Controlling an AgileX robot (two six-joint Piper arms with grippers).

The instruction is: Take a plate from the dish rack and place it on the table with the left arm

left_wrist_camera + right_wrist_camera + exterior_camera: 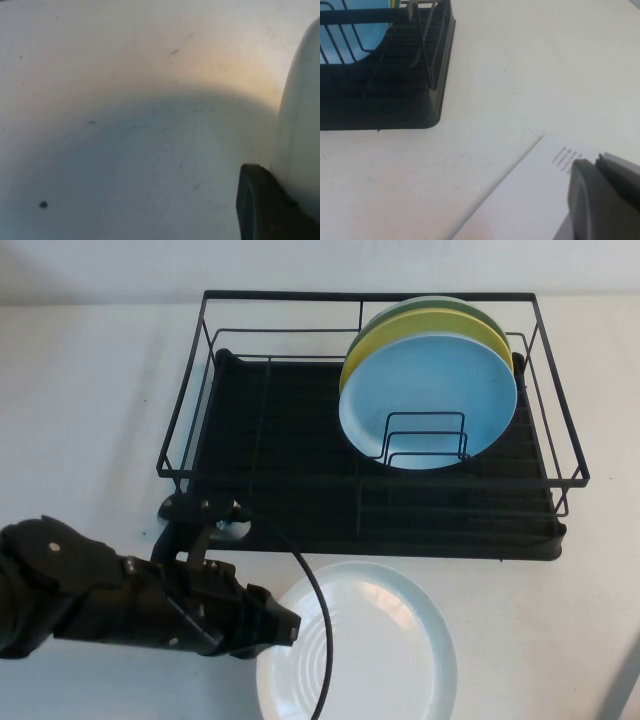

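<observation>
Risk: white plate (375, 650) is held tilted above table (80, 390), at 6 o'clock from dish rack (370, 440) — a sideways pull-out by left gripper (283, 625), at plate's 9 o'clock rim, could drag or flip it. Fingers hold rim; jaw opening cannot tell. Right gripper (605, 200) low over paper sheet (535, 200), off rack's corner, fully shut.

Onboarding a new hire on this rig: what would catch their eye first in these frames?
Probably the white plate held above the table in front of the dish rack, with the left gripper at its left rim. Next, the light blue plate standing upright at the rack's right end, with a yellow plate and a green one behind it. The right gripper sits apart, over a white sheet.
</observation>
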